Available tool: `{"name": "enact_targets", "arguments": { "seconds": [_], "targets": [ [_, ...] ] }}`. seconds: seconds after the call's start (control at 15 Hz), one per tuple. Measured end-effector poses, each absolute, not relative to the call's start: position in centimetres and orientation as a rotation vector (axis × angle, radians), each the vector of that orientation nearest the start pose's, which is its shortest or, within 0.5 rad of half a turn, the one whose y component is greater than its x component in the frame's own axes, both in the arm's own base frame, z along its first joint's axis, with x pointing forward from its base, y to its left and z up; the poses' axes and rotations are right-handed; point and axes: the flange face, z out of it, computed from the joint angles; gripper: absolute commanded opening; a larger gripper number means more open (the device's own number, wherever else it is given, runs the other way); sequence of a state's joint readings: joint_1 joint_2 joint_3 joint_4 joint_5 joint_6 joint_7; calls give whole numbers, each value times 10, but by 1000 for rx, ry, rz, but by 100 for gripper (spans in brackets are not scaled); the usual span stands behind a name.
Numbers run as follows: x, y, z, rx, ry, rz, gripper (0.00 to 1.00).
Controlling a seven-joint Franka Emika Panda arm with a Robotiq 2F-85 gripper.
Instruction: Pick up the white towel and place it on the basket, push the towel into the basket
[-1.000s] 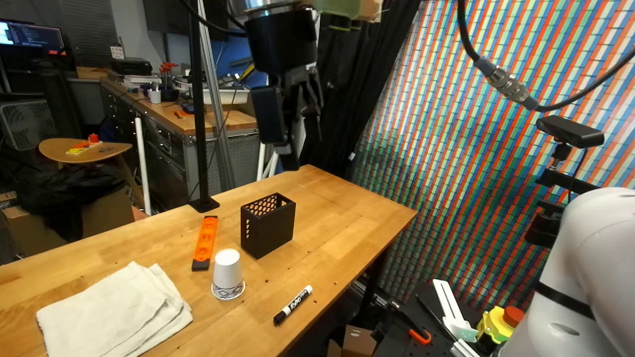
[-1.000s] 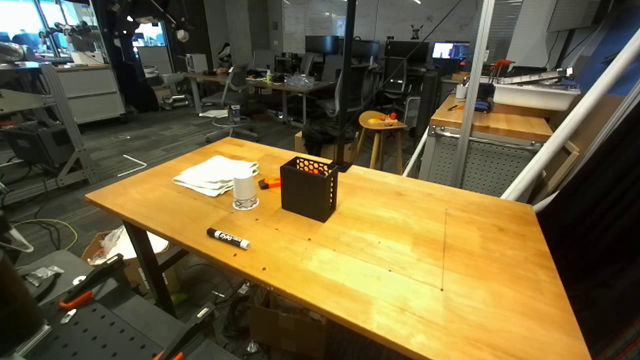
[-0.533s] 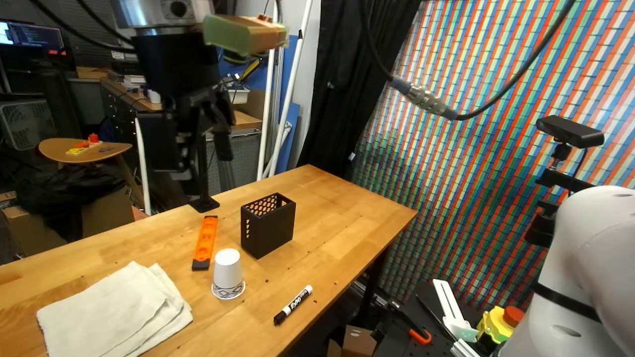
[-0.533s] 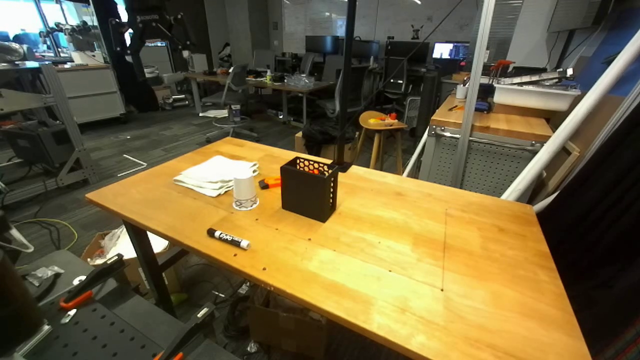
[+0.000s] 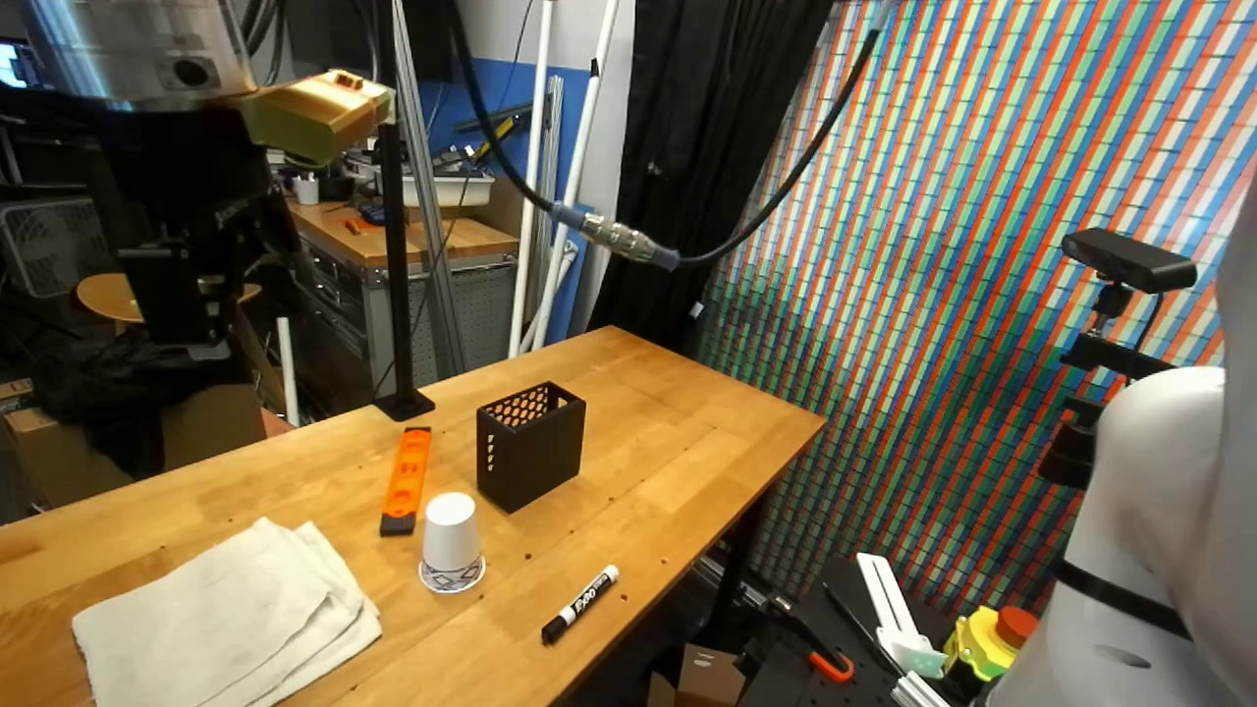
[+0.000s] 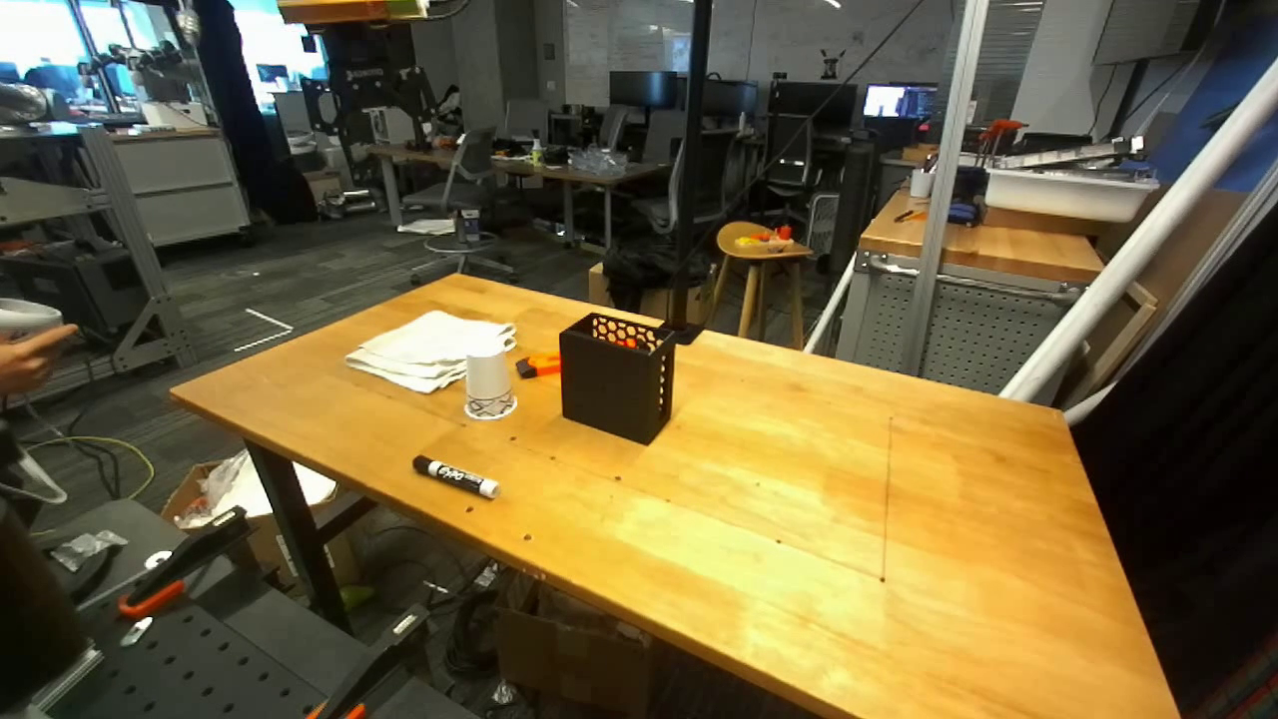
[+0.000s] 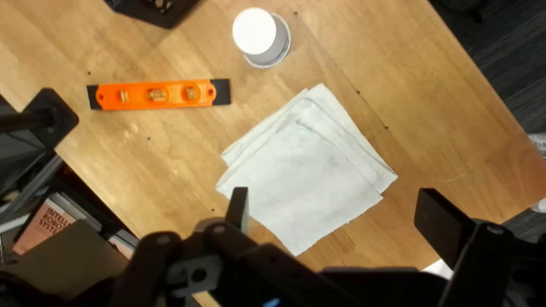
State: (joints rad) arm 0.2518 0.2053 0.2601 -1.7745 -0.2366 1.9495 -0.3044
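Note:
The white towel lies folded flat on the wooden table in both exterior views. It shows whole in the wrist view too. The basket is a black upright box with honeycomb holes, open at the top; it also stands in an exterior view. Only its edge shows at the top of the wrist view. My gripper is open and empty, its fingers wide apart, well above the table. In an exterior view the gripper hangs above and beyond the towel.
An upturned white paper cup stands between towel and basket. An orange level lies beside them. A black marker lies near the table edge. A black post rises at the table's far edge. A hand shows at an exterior view's left edge.
My arm and gripper have moved across from above the basket side to the towel side, and somewhat lower. A hand has appeared at an exterior view's edge. Objects on the table have not moved.

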Motion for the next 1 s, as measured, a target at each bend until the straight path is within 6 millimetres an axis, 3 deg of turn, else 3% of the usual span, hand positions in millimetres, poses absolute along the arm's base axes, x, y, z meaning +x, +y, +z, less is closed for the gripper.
{"name": "enact_targets", "arguments": {
  "seconds": [0.4,1.0],
  "targets": [
    [603,298,383,-2820,-1664,-35,100],
    [640,314,271,-2669,-1889,-29,100]
  ]
}}
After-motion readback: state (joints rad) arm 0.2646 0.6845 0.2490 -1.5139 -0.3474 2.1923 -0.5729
